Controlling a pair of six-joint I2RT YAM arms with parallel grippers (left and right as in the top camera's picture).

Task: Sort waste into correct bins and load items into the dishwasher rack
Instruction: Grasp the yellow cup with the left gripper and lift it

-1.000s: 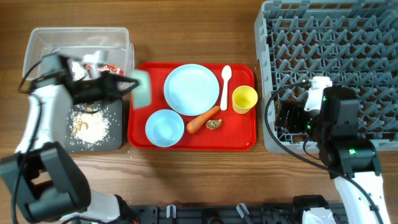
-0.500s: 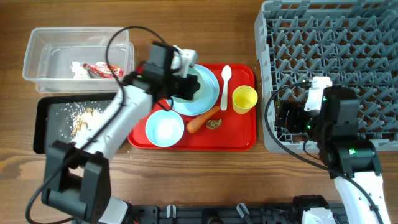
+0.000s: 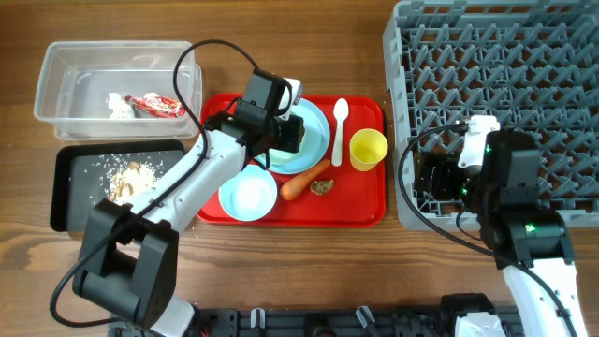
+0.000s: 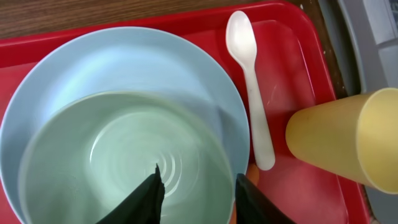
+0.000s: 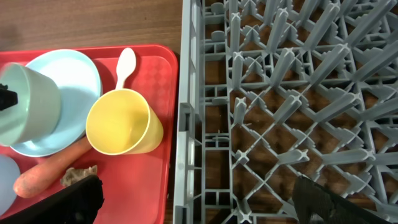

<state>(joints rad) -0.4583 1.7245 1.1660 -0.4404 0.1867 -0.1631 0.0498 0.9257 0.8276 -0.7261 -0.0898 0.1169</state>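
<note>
Left wrist view looks straight down past the left jaws. They stand partly open, one finger inside the pale green bowl and the other just outside its rim, with the wall loose between them. The bowl sits upright on the pale blue plate, directly beneath the jaws.

A second ago these jaws held that bowl over the left edge of the red tray. Arm and bowl have since come across to the plate.

Just right of the jaws lies the white spoon, and beyond it is the yellow cup. On the near side of the jaws are the light blue bowl, the carrot and the brownish lump.

The right jaws have not moved: spread wide and empty, above the near edge of the rack.
</note>
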